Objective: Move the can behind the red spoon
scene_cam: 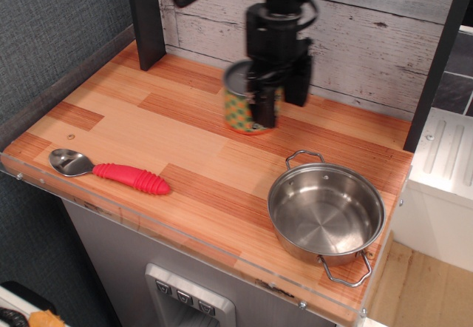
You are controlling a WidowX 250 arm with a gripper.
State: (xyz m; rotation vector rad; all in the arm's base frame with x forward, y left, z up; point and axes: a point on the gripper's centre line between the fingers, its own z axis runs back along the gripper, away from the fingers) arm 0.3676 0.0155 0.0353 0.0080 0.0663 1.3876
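Observation:
The can (238, 105), a short tin with a grey lid and an orange label with green dots, is at the back middle of the wooden counter, standing on it. My black gripper (260, 101) comes down from above and is open against the can, one finger (266, 109) covering its front right side. The red spoon (109, 169), with a shiny metal bowl and ribbed red handle, lies near the front left edge, bowl pointing left. The can is well to the right of and behind the spoon.
A steel pot (326, 212) with two wire handles stands at the front right. A dark post (145, 18) rises at the back left and a white plank wall (369, 31) runs along the back. The counter's front edge (185, 249) has a clear strip.

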